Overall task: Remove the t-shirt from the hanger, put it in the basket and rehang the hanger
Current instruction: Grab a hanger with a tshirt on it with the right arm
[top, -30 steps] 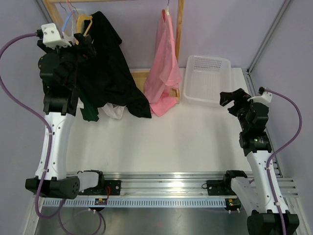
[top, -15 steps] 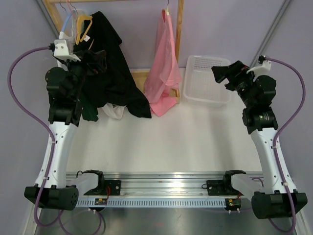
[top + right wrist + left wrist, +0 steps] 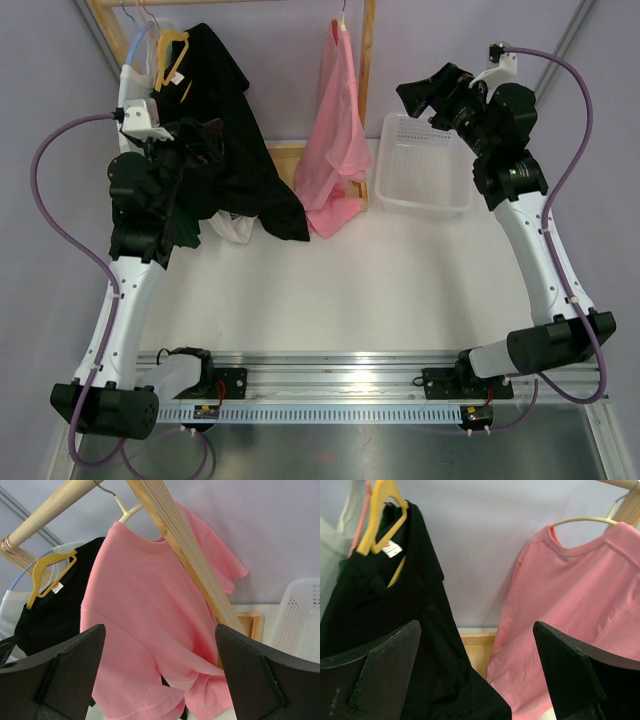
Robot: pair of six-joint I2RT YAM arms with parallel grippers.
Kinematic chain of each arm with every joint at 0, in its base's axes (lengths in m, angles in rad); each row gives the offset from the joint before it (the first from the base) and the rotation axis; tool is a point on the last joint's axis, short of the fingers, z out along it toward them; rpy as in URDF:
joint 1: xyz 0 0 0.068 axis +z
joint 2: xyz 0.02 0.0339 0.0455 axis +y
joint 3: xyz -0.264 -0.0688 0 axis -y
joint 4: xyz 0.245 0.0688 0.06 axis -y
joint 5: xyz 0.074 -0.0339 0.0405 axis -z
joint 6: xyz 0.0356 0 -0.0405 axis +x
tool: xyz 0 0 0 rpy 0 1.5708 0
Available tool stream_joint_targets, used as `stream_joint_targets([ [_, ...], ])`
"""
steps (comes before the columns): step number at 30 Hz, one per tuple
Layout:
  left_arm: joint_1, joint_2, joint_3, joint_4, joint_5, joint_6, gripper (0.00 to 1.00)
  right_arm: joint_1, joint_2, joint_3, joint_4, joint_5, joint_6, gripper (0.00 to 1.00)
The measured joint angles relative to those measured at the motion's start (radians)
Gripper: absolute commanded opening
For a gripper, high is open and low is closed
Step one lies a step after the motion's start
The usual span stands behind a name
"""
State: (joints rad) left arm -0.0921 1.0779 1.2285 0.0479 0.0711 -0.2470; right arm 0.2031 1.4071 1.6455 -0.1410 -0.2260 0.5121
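— Pincers?
— The left pincer (image 3: 476, 626) and the right pincer (image 3: 160, 628) both gape wide, gripping and touching nothing.
— The shirt?
— The pink t-shirt (image 3: 145, 605) hangs on its hanger (image 3: 122, 511) against the wooden post (image 3: 184, 555). A basket (image 3: 425, 165) sits just right of it, with the white tabletop (image 3: 380, 280) in front.

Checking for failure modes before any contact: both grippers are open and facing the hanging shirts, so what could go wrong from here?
1. The pink t-shirt hangs against the wooden post; the right gripper could strike the post or snag cloth on it.
2. The black t-shirt sits lopsided on the yellow hanger; the left gripper might pull the hanger off the rail too.
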Motion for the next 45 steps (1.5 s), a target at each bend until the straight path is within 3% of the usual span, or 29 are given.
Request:
stream_joint_targets([
  [8, 0.0, -0.134, -0.138, 0.096, -0.064, -0.04, 0.99, 0.0, 0.094, 0.13, -0.012, -0.026, 0.008, 0.99],
  [15, 0.0, -0.182, -0.158, 0.165, -0.064, -0.032, 0.99, 0.0, 0.139, 0.17, 0.028, -0.045, 0.017, 1.0],
  [20, 0.0, -0.225, -0.263, 0.26, -0.087, -0.007, 0.99, 0.002, 0.178, 0.178, 0.042, -0.056, 0.016, 1.0],
  [31, 0.0, -0.172, -0.24, 0.208, -0.072, 0.099, 0.99, 0.054, 0.203, 0.237, 0.037, -0.042, -0.004, 1.0],
  [37, 0.0, -0.154, -0.225, 0.137, -0.043, 0.123, 0.99, 0.118, 0.231, 0.34, -0.02, 0.063, -0.053, 0.99],
  [45, 0.0, -0.194, -0.243, 0.119, -0.032, 0.148, 0.99, 0.265, 0.368, 0.606, -0.174, 0.258, -0.163, 0.95],
])
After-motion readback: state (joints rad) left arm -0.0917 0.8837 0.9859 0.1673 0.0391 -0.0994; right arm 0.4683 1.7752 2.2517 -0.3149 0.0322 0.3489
